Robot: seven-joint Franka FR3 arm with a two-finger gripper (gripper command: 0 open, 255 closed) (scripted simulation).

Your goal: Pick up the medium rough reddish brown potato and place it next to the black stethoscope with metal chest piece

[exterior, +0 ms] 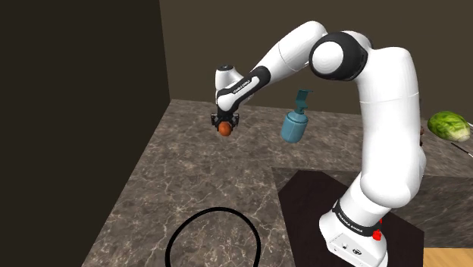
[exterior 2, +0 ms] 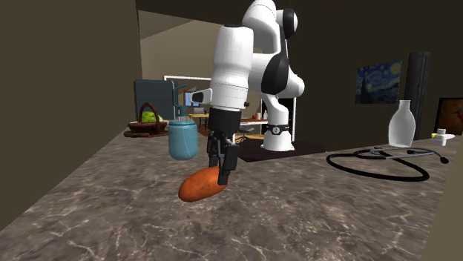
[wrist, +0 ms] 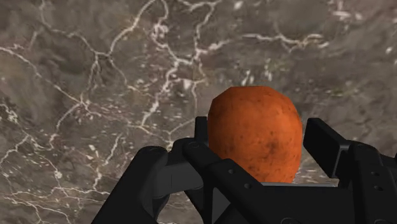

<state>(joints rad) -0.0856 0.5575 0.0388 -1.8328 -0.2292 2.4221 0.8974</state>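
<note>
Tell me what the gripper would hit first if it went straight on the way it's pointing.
Probably bare marbled countertop; the gripper points down, and its clasped potato would touch first.

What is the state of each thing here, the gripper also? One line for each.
Gripper: shut on the potato.
Potato: held in the gripper.
Stethoscope: lying on the counter, untouched.
Blue bottle: standing upright on the counter.
White bottle: standing upright.

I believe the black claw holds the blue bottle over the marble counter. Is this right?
No. The claw holds the reddish brown potato, not the blue bottle, over the marble counter. The wrist view shows the potato clasped; the shoulder view shows the bottle standing apart.
</note>
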